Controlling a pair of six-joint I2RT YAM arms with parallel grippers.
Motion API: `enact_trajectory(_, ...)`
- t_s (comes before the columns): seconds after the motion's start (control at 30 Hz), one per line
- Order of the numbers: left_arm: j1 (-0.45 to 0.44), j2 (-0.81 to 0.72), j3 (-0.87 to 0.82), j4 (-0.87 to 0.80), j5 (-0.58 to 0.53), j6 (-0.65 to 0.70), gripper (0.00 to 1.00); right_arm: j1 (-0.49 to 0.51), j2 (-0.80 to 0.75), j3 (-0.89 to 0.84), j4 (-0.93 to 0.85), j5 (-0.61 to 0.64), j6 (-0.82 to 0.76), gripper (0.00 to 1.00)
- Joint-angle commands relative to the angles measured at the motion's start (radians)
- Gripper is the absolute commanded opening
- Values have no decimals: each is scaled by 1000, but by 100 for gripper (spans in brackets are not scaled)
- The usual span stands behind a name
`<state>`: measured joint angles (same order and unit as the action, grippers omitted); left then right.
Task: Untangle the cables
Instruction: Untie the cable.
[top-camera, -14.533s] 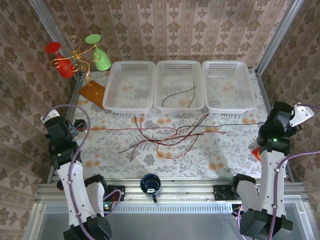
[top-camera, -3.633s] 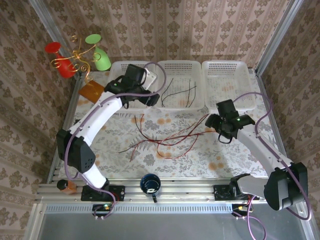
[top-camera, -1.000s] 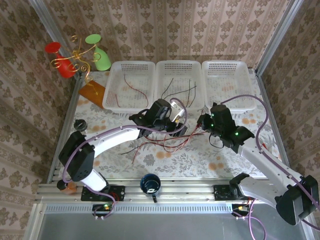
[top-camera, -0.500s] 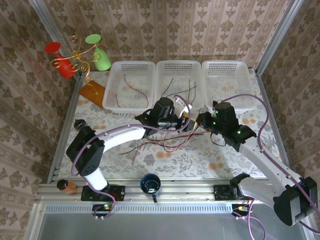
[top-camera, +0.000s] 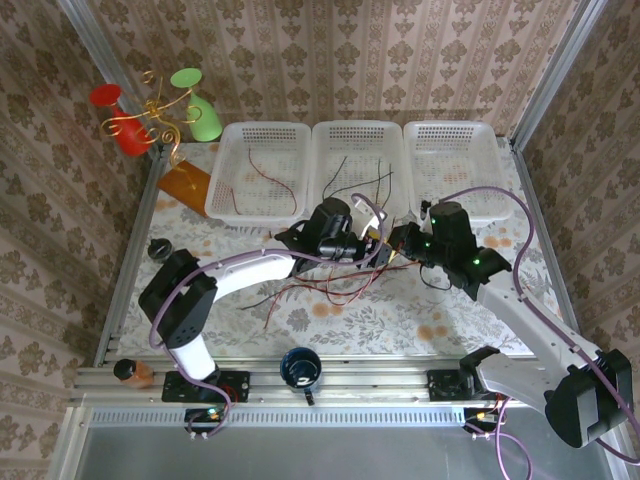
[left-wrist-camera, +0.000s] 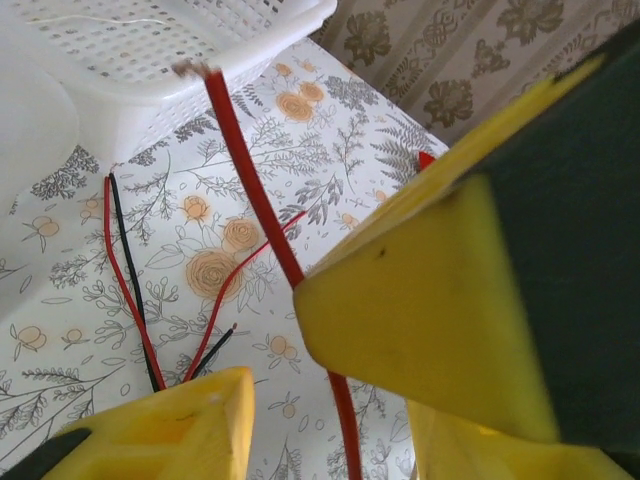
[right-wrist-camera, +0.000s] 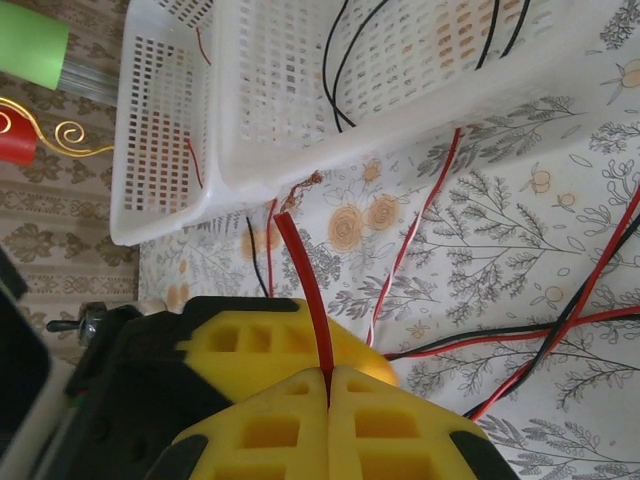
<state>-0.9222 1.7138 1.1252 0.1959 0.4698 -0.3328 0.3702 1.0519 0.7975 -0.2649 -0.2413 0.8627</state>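
Where baskets (top-camera: 358, 127) stand, all three hold cables (right-wrist-camera: 330, 85) (red, black, white).

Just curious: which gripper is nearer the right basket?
Right. The right gripper is at the right basket, near-left corner; the left gripper is before the middle basket.

Walls: the back wall (top-camera: 400, 60), left wall (top-camera: 40, 200) and right wall (top-camera: 600, 200) are all papered in a beige and brown damask pattern. Aluminium posts stand at the far left corner (top-camera: 92, 45) and the far right corner (top-camera: 563, 60).

Bench (top-camera: 400, 320): covered with a pale cloth printed with orange flowers and grey ferns. An aluminium rail (top-camera: 380, 375) runs along its near edge, and a grey metal panel (top-camera: 350, 440) lies nearer still.

Lighting: even, with soft shadows.
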Motion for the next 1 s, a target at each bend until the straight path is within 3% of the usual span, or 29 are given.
enact_trajectory(0.0,-6,-5,-24,42,-7,4,52,-13,-16,44,-10,-16,-7,0)
enact_trajectory(0.1,0,-23,-48,57,-10,13,53,-26,-26,43,-20,-23,-10,0)
enact_trajectory(0.17,9,-22,-48,65,16,3,40,-31,-26,43,-23,-39,-8,0)
enact_trajectory(0.37,10,-8,-36,93,51,-4,33,-33,-10,52,-16,-74,-13,0)
enact_trajectory(0.53,10,-3,-34,116,52,-19,8,-33,8,68,-19,-87,-24,0)
enact_trajectory(0.67,12,-17,-38,106,-2,-25,0,-37,4,85,-34,-91,-32,0)
enact_trajectory(0.87,25,-22,-9,42,-17,-41,0,-101,-55,132,-118,-99,-68,34)
enact_trajectory(0.97,24,-23,4,20,-17,-44,0,-141,-87,157,-154,-118,-83,39)
